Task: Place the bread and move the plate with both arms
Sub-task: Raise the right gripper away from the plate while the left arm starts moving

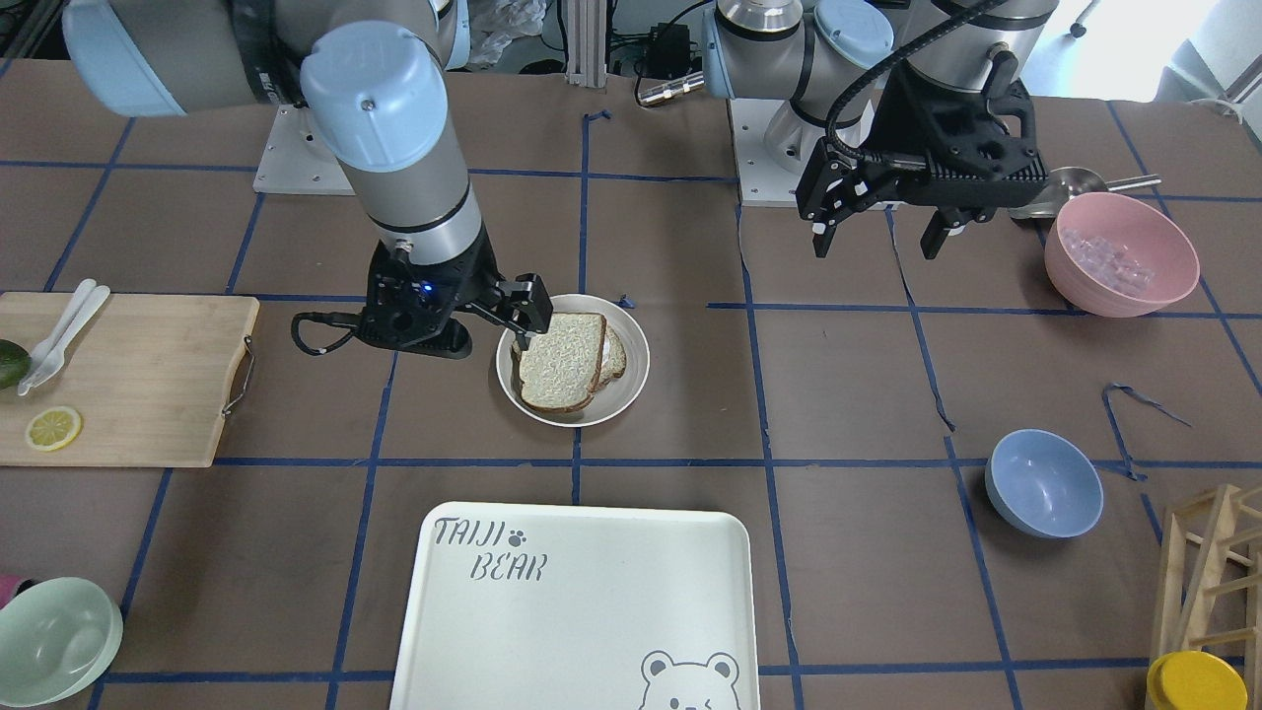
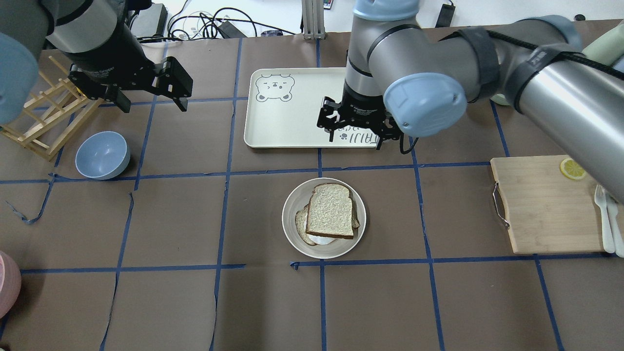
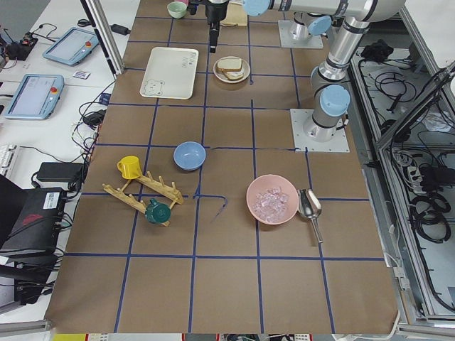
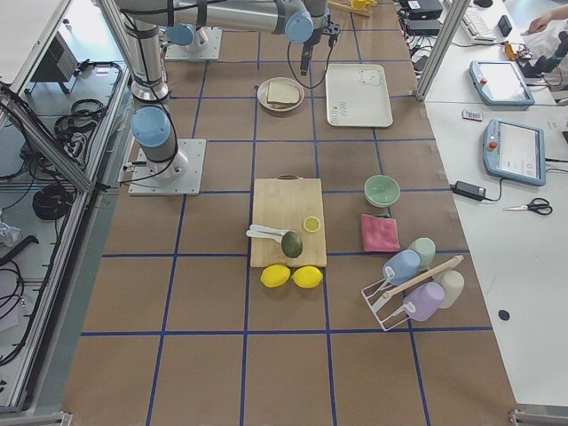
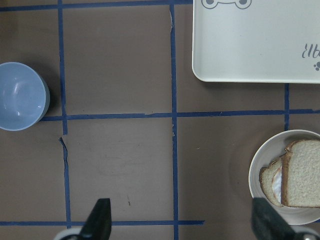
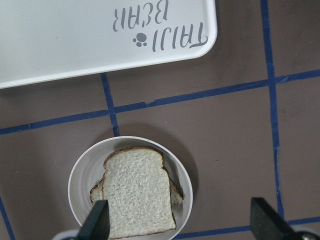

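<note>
The bread [image 2: 331, 211] lies flat on the off-white plate [image 2: 292, 229] at the table's middle, on top of a smaller, darker slice. It also shows in the front view [image 1: 560, 362] and the right wrist view [image 6: 137, 200]. My right gripper [image 2: 355, 139] is open and empty. It hovers over the plate's far side, near the tray's edge, with its jaws wide apart in the right wrist view [image 6: 181, 222]. My left gripper [image 2: 154, 105] is open and empty, high over bare table to the plate's left. The plate [image 5: 260, 162] sits at the lower right of the left wrist view.
A white bear-print tray [image 2: 273, 126] lies just beyond the plate. A blue bowl [image 2: 102, 155] and a wooden rack [image 2: 39, 122] are at the left. A cutting board [image 2: 541, 204] with a lemon slice is at the right. A pink bowl [image 1: 1121, 253] stands near the left arm's base.
</note>
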